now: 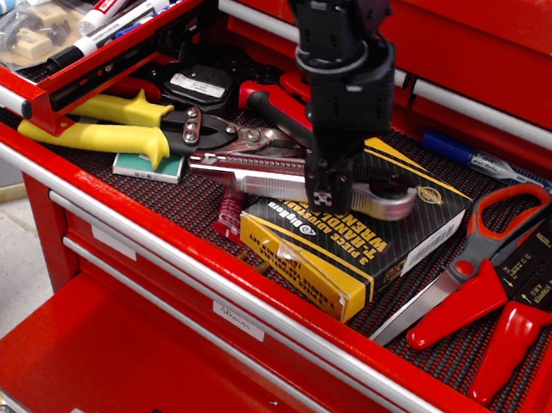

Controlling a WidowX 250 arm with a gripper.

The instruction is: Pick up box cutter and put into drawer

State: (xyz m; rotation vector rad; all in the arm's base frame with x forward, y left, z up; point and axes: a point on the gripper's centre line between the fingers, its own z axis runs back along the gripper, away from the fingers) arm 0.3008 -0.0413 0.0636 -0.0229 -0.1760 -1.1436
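The box cutter (260, 173) is a long silver-grey metal knife with a black knob near its rounded right end. It lies roughly level, its right end over the black and yellow wrench-set box (353, 238) and its left end above the drawer liner. My black gripper (323, 198) comes down from above and is shut on the box cutter's middle. The open red drawer (273, 312) holds everything here.
Yellow-handled snips (115, 126) lie left. A small red tube (230, 206) lies under the cutter. Red-handled scissors (480, 267) and red pliers (532, 298) lie right. A blue marker (473, 158) lies at the back. A raised tray of markers (89, 2) is upper left.
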